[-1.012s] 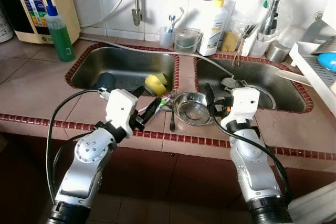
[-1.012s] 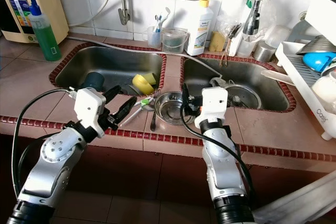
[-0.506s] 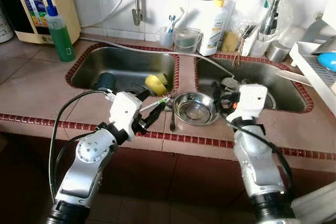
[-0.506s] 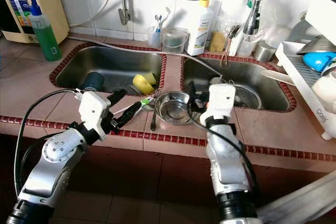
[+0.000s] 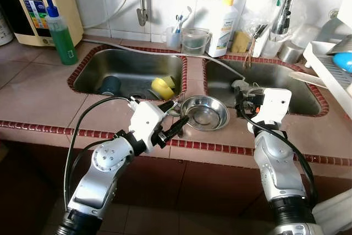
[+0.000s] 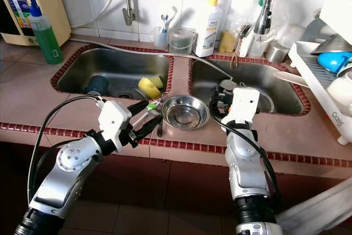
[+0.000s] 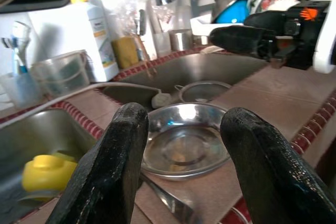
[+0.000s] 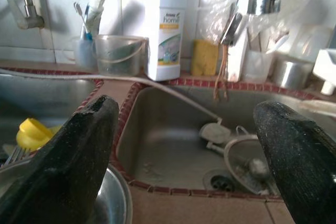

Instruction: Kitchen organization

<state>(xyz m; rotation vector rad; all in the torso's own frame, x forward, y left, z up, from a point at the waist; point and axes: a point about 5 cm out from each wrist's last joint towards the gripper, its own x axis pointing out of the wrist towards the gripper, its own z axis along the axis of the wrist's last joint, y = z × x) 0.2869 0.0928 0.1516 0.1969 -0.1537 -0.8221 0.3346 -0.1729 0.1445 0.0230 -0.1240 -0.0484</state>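
Left hand (image 5: 175,129) is hovering open and empty over the near desk (image 5: 38,94) edge, fingers pointing at the steel bowl (image 5: 204,113) sitting between the two sinks. Right hand (image 5: 240,101) is hovering just right of the bowl, open wide, holding nothing. A spoon (image 6: 159,127) is lying left of the bowl.

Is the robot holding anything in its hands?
No. The left hand is open, pointing at the steel bowl, and the right hand is open too.
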